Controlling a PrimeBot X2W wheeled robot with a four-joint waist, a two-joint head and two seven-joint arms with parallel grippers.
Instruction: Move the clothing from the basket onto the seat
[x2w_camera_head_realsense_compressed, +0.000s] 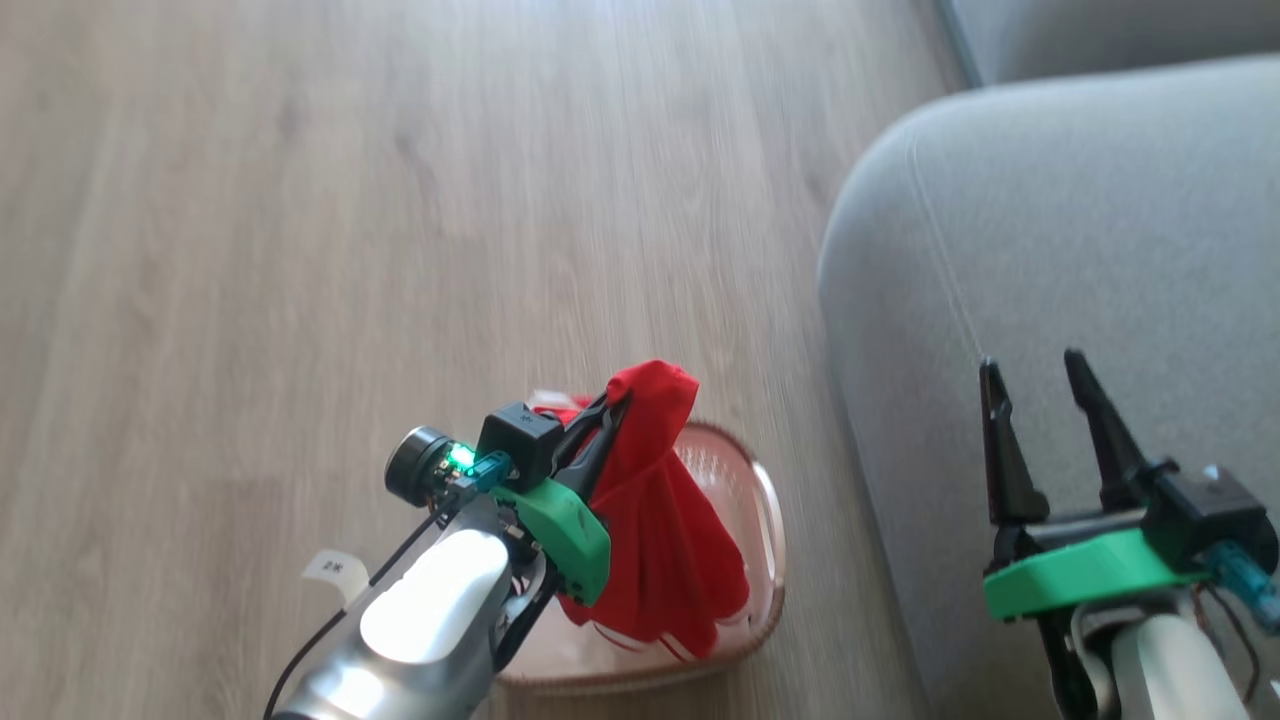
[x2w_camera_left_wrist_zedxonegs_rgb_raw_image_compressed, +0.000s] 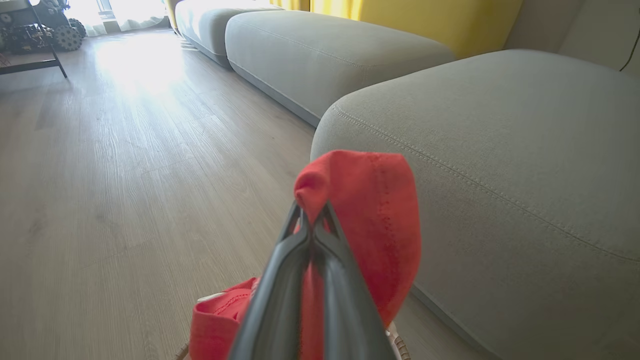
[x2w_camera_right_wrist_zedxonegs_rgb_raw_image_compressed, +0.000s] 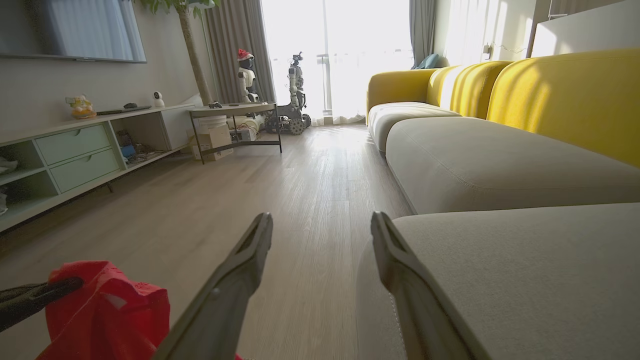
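My left gripper (x2w_camera_head_realsense_compressed: 612, 402) is shut on a red garment (x2w_camera_head_realsense_compressed: 660, 500), which hangs from the fingertips above the cream basket (x2w_camera_head_realsense_compressed: 765, 520) on the floor. In the left wrist view the closed gripper (x2w_camera_left_wrist_zedxonegs_rgb_raw_image_compressed: 312, 212) pinches a fold of the red clothing (x2w_camera_left_wrist_zedxonegs_rgb_raw_image_compressed: 370, 220), with more red fabric (x2w_camera_left_wrist_zedxonegs_rgb_raw_image_compressed: 220, 320) below. The grey seat (x2w_camera_head_realsense_compressed: 1050, 250) lies to the right of the basket. My right gripper (x2w_camera_head_realsense_compressed: 1035, 368) stands open and empty over the seat's edge; its gripper (x2w_camera_right_wrist_zedxonegs_rgb_raw_image_compressed: 322, 225) in the right wrist view frames floor and seat (x2w_camera_right_wrist_zedxonegs_rgb_raw_image_compressed: 525, 265). The red garment (x2w_camera_right_wrist_zedxonegs_rgb_raw_image_compressed: 107, 310) also appears there at lower left.
Wooden floor (x2w_camera_head_realsense_compressed: 350, 200) stretches left and ahead. More grey cushions (x2w_camera_left_wrist_zedxonegs_rgb_raw_image_compressed: 320, 55) with yellow backrests (x2w_camera_right_wrist_zedxonegs_rgb_raw_image_compressed: 565, 95) continue along the sofa. A low shelf unit (x2w_camera_right_wrist_zedxonegs_rgb_raw_image_compressed: 75, 155), a small table (x2w_camera_right_wrist_zedxonegs_rgb_raw_image_compressed: 235, 110) and other robots (x2w_camera_right_wrist_zedxonegs_rgb_raw_image_compressed: 295, 95) stand far across the room.
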